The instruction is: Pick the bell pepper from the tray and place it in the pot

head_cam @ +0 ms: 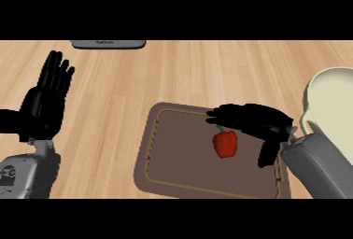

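A red bell pepper (225,144) with a green stem lies on the brown tray (172,163), right of the tray's middle. My right hand (257,121) hovers over the tray just above and right of the pepper, fingers bent toward its stem, thumb pointing down beside it; nothing is held. The cream pot (331,100) shows at the right edge, partly cut off. My left hand (45,100) rests open at the left, fingers up.
A grey flat object (108,44) lies at the counter's far edge, top left. Wooden counter (179,70) stretches between the tray and that object. The right hand (318,163) covers the tray's far right corner.
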{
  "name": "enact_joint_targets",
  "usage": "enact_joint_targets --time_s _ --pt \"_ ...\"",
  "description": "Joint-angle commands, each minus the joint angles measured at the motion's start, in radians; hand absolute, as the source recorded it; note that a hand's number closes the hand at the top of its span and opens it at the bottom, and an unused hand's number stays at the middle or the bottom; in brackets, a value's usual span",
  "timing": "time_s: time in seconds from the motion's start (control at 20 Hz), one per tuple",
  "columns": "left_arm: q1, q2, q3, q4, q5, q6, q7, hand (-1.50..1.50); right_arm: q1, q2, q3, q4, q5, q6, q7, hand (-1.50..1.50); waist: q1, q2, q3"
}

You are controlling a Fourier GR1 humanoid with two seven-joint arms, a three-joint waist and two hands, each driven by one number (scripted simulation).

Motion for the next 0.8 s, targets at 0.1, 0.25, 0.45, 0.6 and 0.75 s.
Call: enact_joint_targets --time_s 0.1,0.25,0.45,0.6,0.75 --pt "-0.013 0.009 0.044 0.093 0.006 -0.051 -0.062 0.00 0.040 0.084 -0.007 0.032 0.091 -0.024 -0.001 -1.50 -0.002 0.001 0.000" --pt "0.003 -0.018 0.003 -0.022 -0.015 -0.014 0.017 0.00 -0.032 0.114 -0.026 0.193 0.143 -0.085 -0.080 -1.50 0.005 0.001 0.000" --pt "0.012 -0.018 0.012 0.012 -0.027 -0.029 -0.004 0.00 -0.036 0.214 -0.003 0.256 0.193 -0.118 -0.062 -1.50 0.003 0.002 0.000" --pt "0.056 -0.061 -0.017 -0.035 -0.054 0.001 -0.021 0.00 0.008 0.178 -0.019 0.219 0.198 -0.091 -0.112 -1.50 0.002 0.000 0.000" --pt "0.014 0.008 0.049 0.029 -0.001 -0.067 -0.014 0.00 -0.074 0.231 0.009 0.326 0.227 -0.131 -0.171 1.50 0.008 0.003 0.000"
